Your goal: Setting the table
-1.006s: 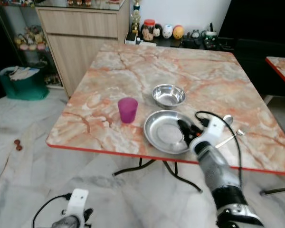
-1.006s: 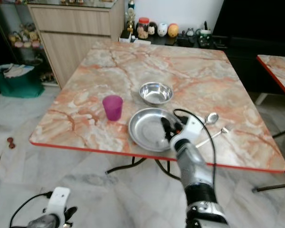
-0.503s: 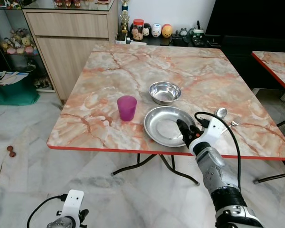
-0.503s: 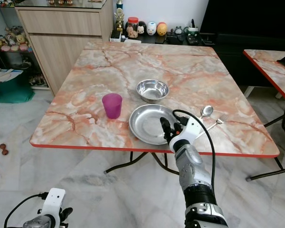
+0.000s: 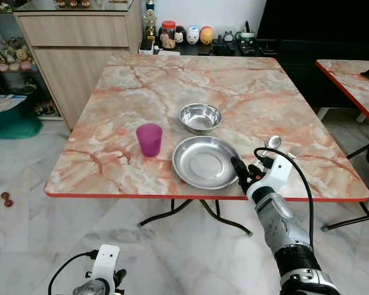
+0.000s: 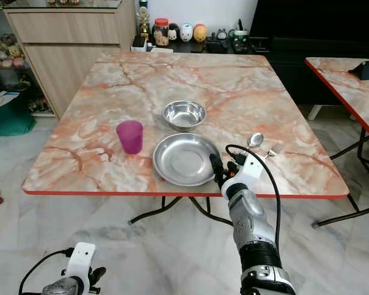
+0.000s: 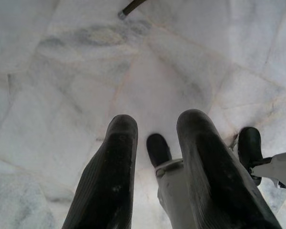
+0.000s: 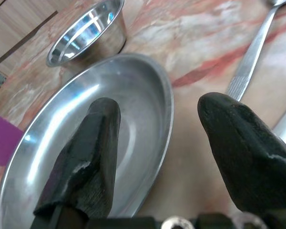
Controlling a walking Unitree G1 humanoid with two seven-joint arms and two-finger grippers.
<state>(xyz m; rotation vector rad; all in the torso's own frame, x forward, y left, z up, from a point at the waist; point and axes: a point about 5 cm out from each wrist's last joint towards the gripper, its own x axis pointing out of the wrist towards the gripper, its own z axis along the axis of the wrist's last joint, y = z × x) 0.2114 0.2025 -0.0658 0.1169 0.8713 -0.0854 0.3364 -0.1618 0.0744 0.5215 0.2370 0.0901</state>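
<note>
Steel plate near front edge of marble table, bowl just behind, purple cup to left, spoon and fork to right. Right gripper at plate's right rim, fingers spread, holding nothing. Judged step: placing or adjusting plate finished or about to start; next likely reach for cutlery beside plate. Left gripper idle over floor, fingers apart. No readable writing.

steel plate (empty), bowl behind, purple cup left
</note>
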